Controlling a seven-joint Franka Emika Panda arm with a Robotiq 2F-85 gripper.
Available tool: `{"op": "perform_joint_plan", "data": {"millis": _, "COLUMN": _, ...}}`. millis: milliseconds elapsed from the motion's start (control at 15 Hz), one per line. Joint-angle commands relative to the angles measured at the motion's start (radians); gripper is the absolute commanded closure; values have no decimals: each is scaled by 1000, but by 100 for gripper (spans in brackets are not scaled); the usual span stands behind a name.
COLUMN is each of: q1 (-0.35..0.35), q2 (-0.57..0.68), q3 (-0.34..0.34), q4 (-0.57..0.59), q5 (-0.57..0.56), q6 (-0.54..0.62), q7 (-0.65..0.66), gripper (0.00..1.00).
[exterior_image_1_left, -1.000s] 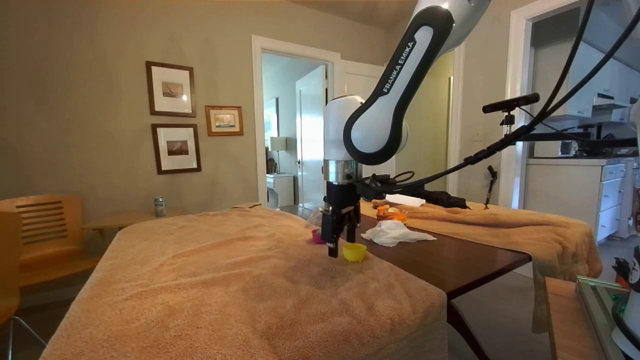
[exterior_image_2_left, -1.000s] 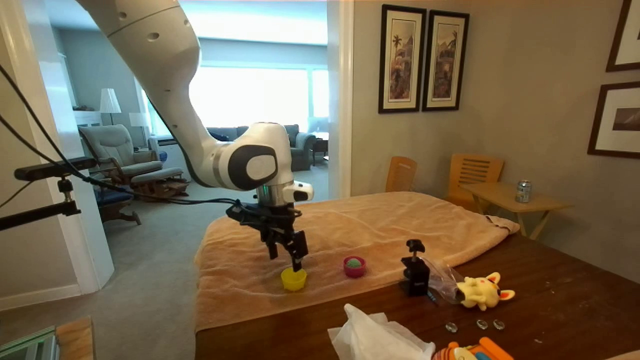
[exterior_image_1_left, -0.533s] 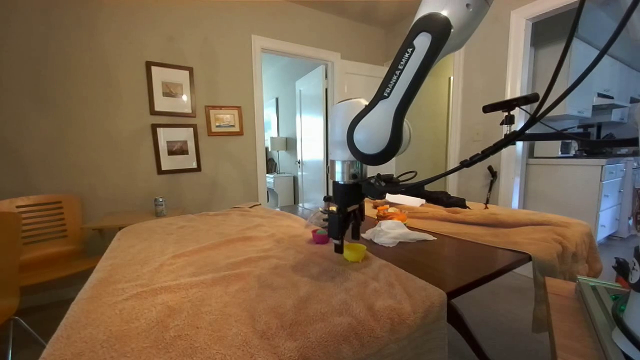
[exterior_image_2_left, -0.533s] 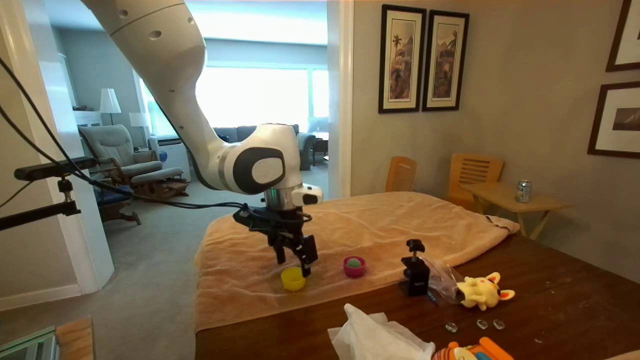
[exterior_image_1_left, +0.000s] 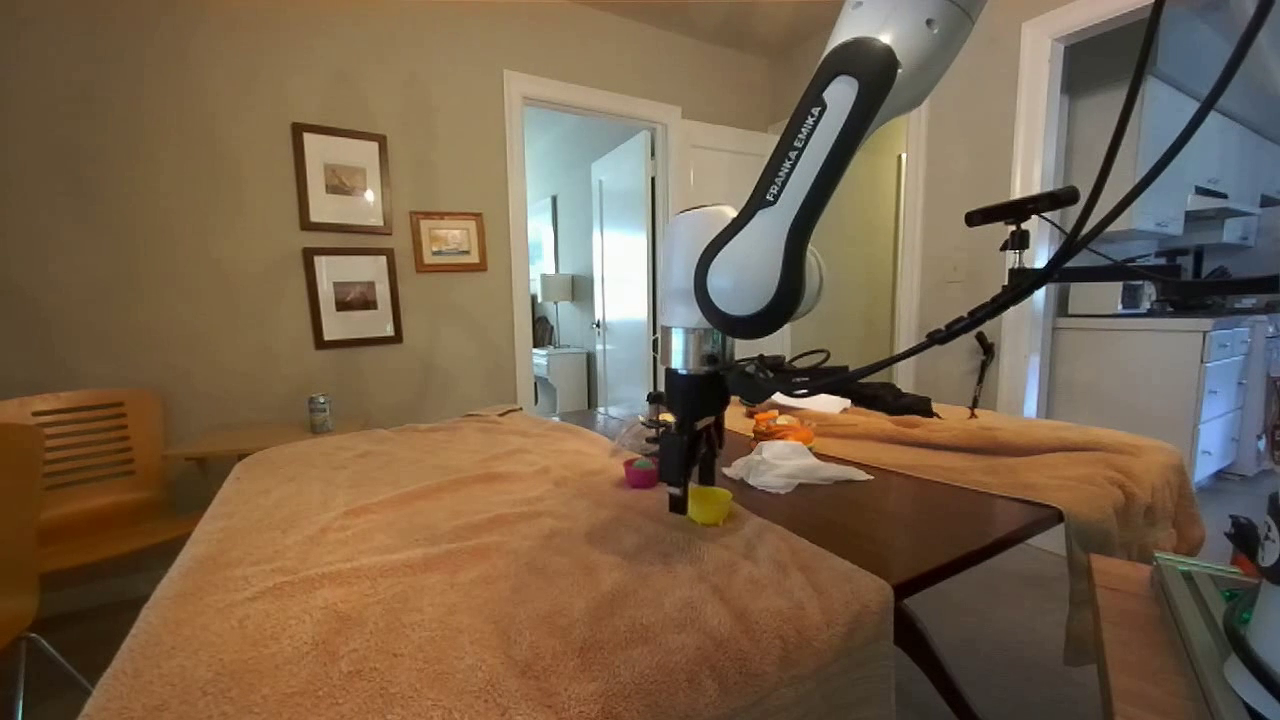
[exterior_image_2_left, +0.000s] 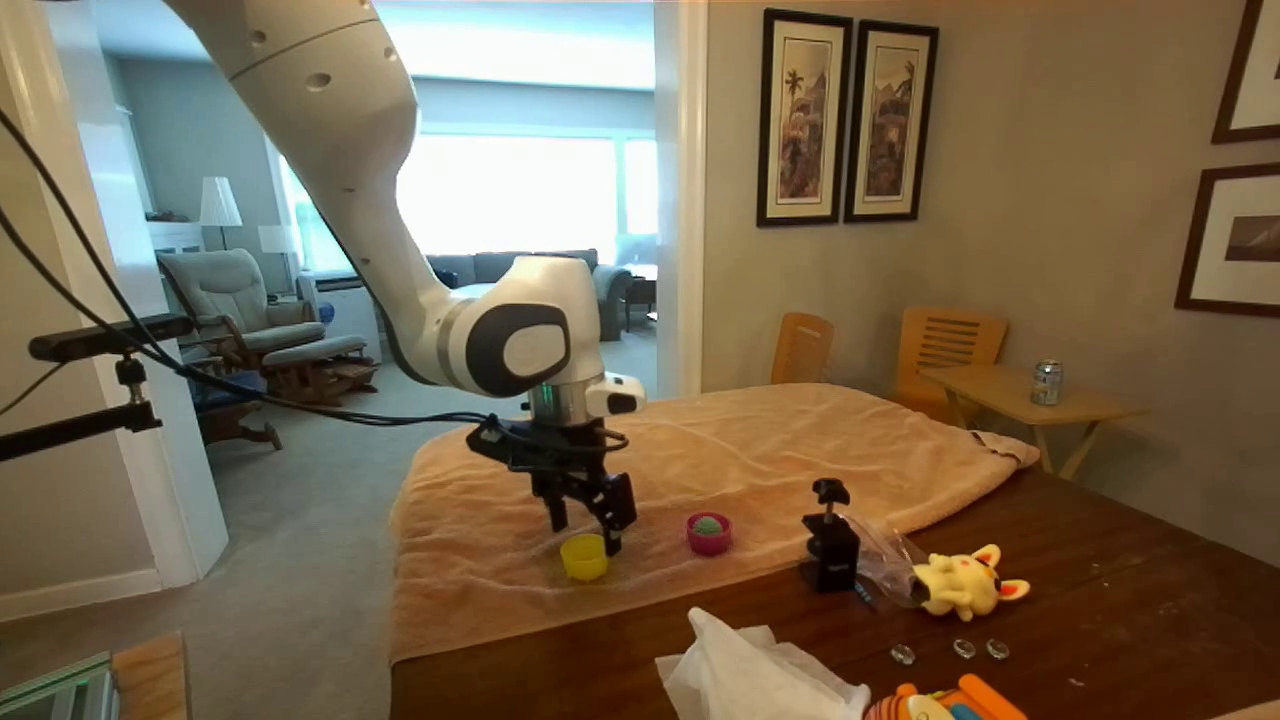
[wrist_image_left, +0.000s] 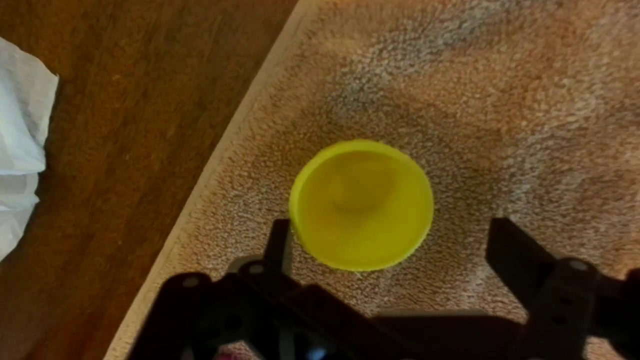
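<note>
Fingers (wrist_image_left: 517, 260) have shifted slightly rightward in both exterior views over the last second, now spread wide at the yellow cup (wrist_image_left: 361, 205). It sits upright on the orange towel (exterior_image_2_left: 760, 450), one finger just beside its rim, contact unclear. Pink cup (exterior_image_2_left: 709, 547) with green ball (exterior_image_2_left: 708, 525) nearby on towel; white tissue (exterior_image_2_left: 750, 670), yellow plush (exterior_image_2_left: 960, 583) on bare wood counter (exterior_image_2_left: 590, 685).

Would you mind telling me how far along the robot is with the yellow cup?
Already done, it seems: reaching the yellow cup, as the gripper is low at it. In hand: the grasp, with jaws open and nothing gripped; whether either side touches the cup is hard to tell. Left, probably: closing on the cup, which stands upright on the blanket.
</note>
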Motion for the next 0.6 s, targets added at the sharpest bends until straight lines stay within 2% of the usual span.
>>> {"op": "perform_joint_plan", "data": {"millis": 0, "q1": 29, "q2": -43, "q3": 10, "q4": -10, "q5": -15, "q6": -8, "q7": -7, "gripper": 0}}
{"op": "perform_joint_plan", "data": {"millis": 533, "q1": 45, "q2": -46, "q3": 14, "q4": -19, "q5": -15, "q6": -10, "q7": -13, "gripper": 0}}
